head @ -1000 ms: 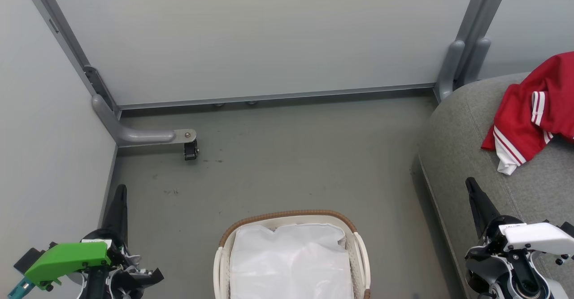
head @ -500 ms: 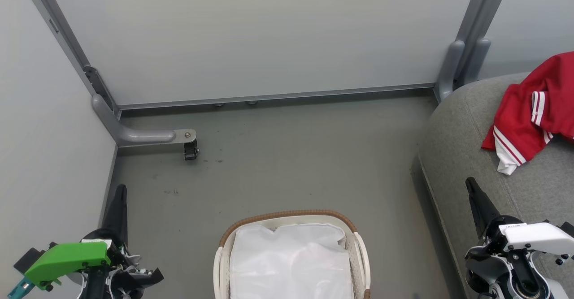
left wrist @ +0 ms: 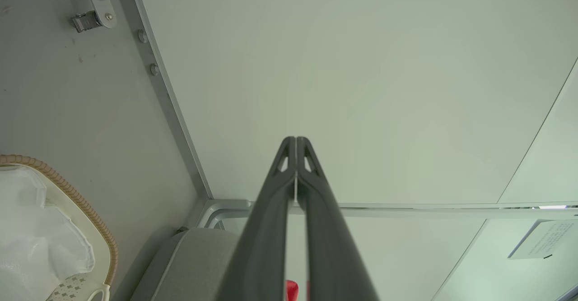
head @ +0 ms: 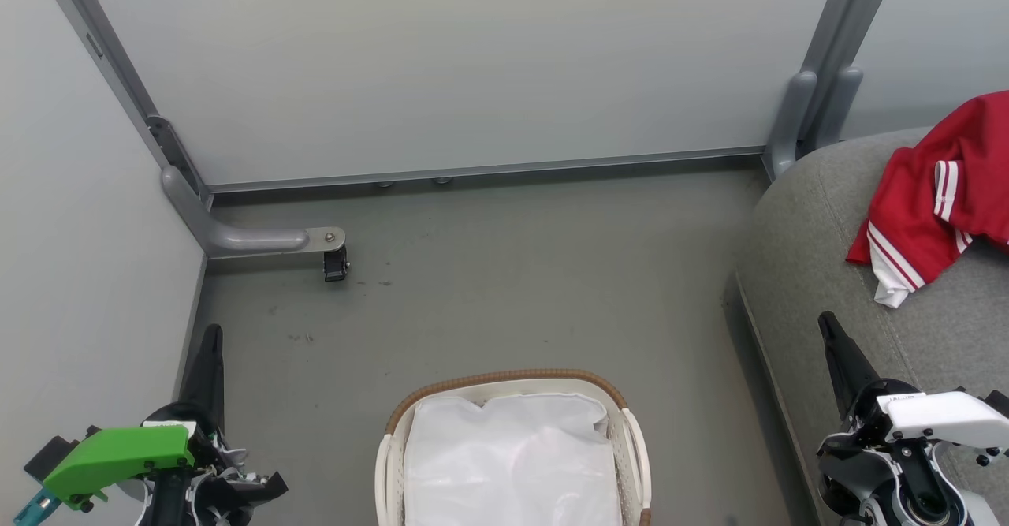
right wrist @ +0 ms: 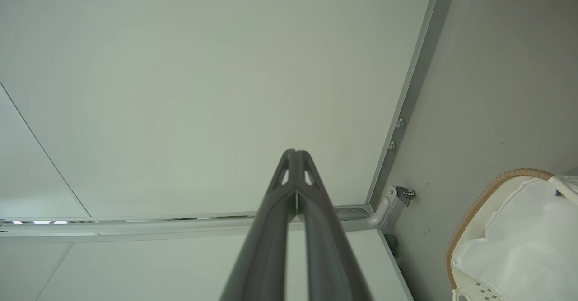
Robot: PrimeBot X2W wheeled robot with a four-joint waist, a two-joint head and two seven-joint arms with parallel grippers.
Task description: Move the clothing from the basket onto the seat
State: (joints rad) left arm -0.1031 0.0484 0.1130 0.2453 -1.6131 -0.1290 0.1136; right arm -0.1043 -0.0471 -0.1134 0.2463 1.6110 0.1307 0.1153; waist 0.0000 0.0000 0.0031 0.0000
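The red clothing [head: 938,195] with white stripes lies crumpled on the grey seat [head: 812,234] at the right edge of the head view. On the floor at bottom centre stands the cream basket [head: 631,447] with its brown rim, holding just a white liner sheet [head: 508,463]. My left gripper [head: 211,335] sits low at the left, shut and empty, far from the basket. My right gripper [head: 828,322] is shut and empty over the seat's front edge, below the clothing. In the wrist views both pairs of fingers [left wrist: 295,143] [right wrist: 294,154] are pressed together, and the basket [left wrist: 72,197] [right wrist: 478,201] shows at the sides.
Grey partition walls [head: 441,61] close off the back and left. A curved partition foot with a caster [head: 335,262] stands on the floor at back left. Bare grey floor [head: 512,274] lies between the basket and the wall.
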